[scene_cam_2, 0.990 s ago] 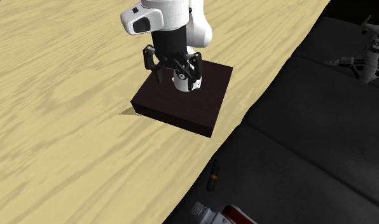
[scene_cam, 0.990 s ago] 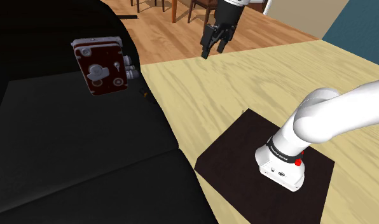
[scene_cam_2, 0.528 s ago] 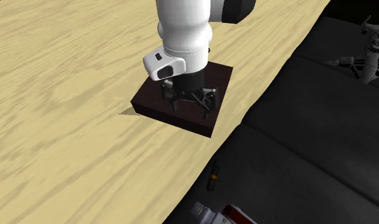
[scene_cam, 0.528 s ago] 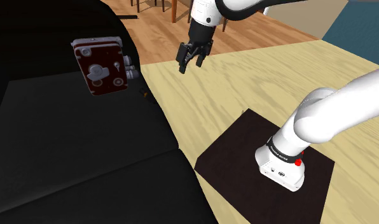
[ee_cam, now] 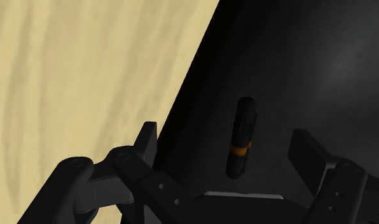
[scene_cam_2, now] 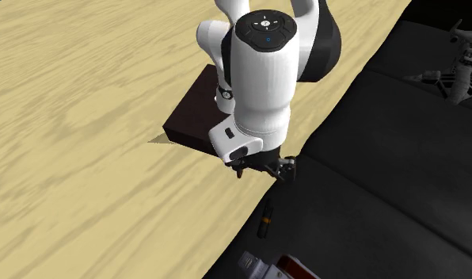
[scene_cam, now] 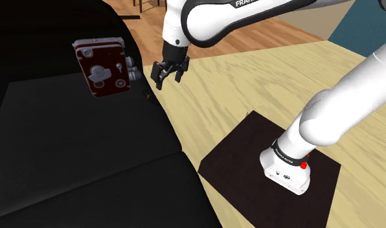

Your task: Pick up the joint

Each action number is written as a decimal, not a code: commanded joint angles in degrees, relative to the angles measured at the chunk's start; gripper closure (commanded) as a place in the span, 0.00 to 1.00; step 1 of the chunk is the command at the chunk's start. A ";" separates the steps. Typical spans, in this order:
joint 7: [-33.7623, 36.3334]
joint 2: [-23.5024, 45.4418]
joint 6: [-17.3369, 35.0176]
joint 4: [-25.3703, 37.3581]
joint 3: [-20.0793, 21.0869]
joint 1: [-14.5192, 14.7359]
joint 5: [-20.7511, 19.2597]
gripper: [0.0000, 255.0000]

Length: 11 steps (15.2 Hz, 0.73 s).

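The joint is a short black stick with an orange band. It lies on a black cushioned surface close to its edge, where the pale wood-grain floor begins. The joint is apart from everything else, and in the shoulder view the joint is a tiny dark speck. My black gripper hangs open just above and beside it. Seen along the hand, the gripper straddles the joint with both fingers standing clear of it. The gripper is empty.
A dark red box with grey fittings sits on the black surface near the joint; its corner shows below the joint. A grey metal piece lies far off. The dark stand rests on the wood-grain floor. Chair legs stand beyond.
The arm has swung toward the shoulder view's left and lowered, carrying the open gripper from over the floor to just above the joint at the black surface's edge.
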 commanded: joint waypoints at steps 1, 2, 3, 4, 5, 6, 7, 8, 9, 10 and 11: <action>2.35 4.22 2.32 1.81 1.39 0.24 -1.70 0.00; 3.61 6.47 3.25 3.00 1.96 0.43 -2.81 0.00; 4.91 8.75 4.12 4.26 2.45 0.68 -4.02 0.00; 5.92 10.50 4.72 5.28 2.75 0.94 -4.99 0.00; 6.03 10.87 5.47 4.87 2.71 1.03 -5.19 0.00; 6.15 11.26 6.22 4.47 2.69 1.08 -5.40 0.00; 6.28 11.66 6.97 4.08 2.69 1.12 -5.62 0.00; 6.41 12.08 7.72 3.70 2.69 1.16 -5.85 0.00; 6.55 12.50 8.47 3.34 2.68 1.19 -6.10 0.00; 6.71 12.94 9.21 2.99 2.67 1.23 -6.36 0.00; 6.87 13.40 9.96 2.65 2.66 1.27 -6.63 0.00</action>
